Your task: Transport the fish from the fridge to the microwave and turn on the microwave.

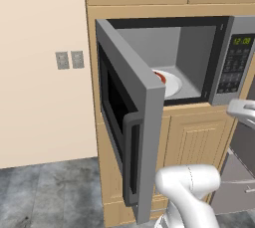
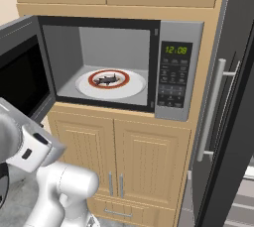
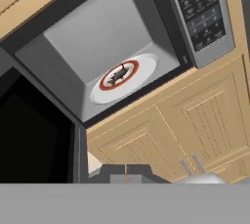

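The microwave stands open, its door swung out to the left. Inside, a small dark fish lies on a red-rimmed plate on the white turntable. From the left base view the door hides most of that plate. My gripper is shut with nothing in it, below and in front of the cavity, well apart from the fish. The fridge's dark door with its bar handle stands ajar at the right.
The keypad with its green clock is right of the cavity. Tan cabinet doors sit below and above the microwave. A beige wall with two switch plates is at the left. My white arm rises in the foreground.
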